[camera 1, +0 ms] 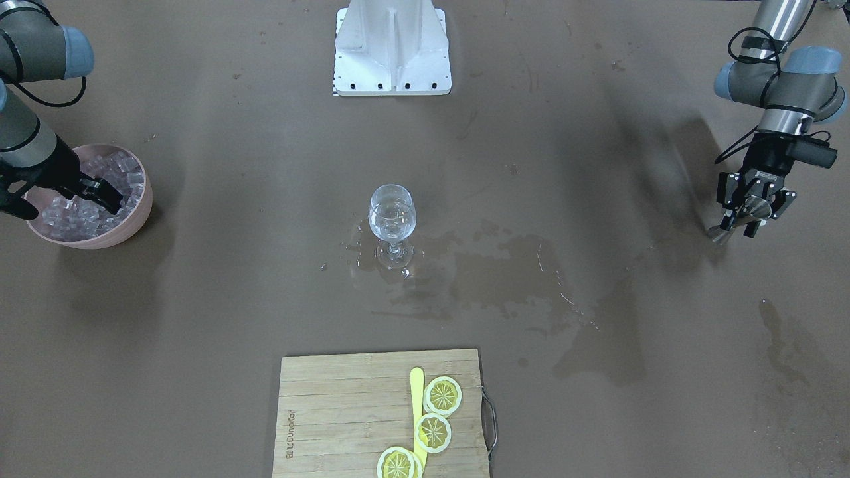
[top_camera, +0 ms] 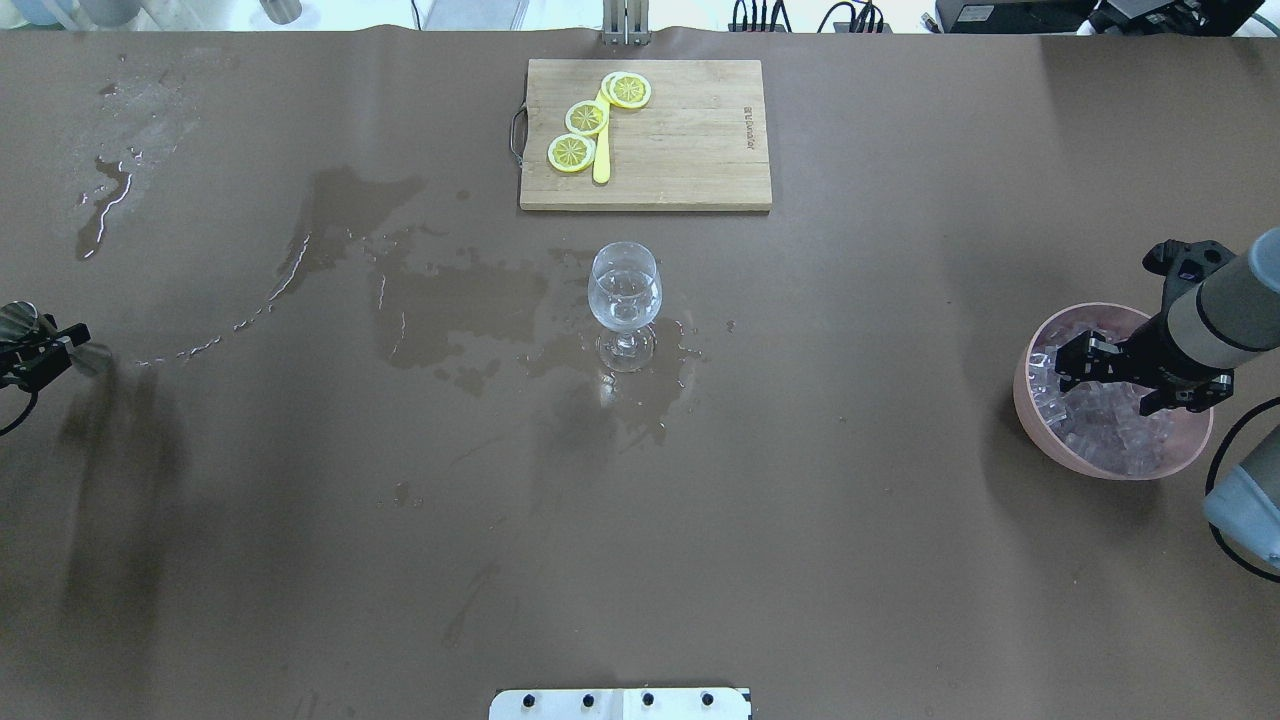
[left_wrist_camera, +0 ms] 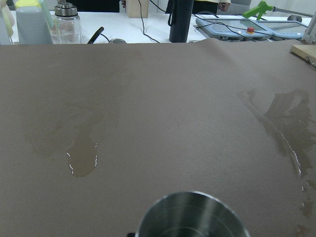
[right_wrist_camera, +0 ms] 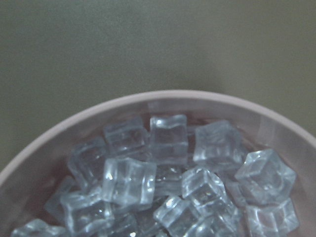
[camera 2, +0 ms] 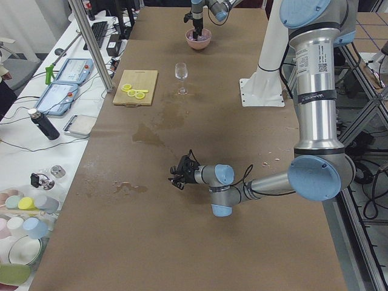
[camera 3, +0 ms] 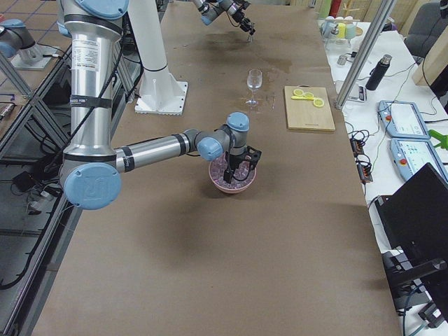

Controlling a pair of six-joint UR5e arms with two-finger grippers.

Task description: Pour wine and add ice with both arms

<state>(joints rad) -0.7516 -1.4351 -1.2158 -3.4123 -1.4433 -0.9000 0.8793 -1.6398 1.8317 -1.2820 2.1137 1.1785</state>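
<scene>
A wine glass (camera 1: 392,216) stands at the table's middle with a little clear wine in its bowl; it also shows in the overhead view (top_camera: 624,295). A pink bowl (camera 1: 143,206) full of small clear ice cubes (right_wrist_camera: 168,173) stands at the robot's right (top_camera: 1030,390). My right gripper (top_camera: 1110,385) hangs low over the ice inside the bowl, jaws apart and empty (camera 1: 103,196). My left gripper (camera 1: 750,214) is far off at the robot's left, shut on a small steel cup (left_wrist_camera: 192,215) held just above the table (top_camera: 30,345).
A wooden cutting board (top_camera: 690,150) with three lemon slices (top_camera: 587,118) and a yellow knife lies beyond the glass. Wet patches (top_camera: 450,305) spread from the glass toward the left arm. The white base plate (camera 1: 392,53) sits at the robot's edge.
</scene>
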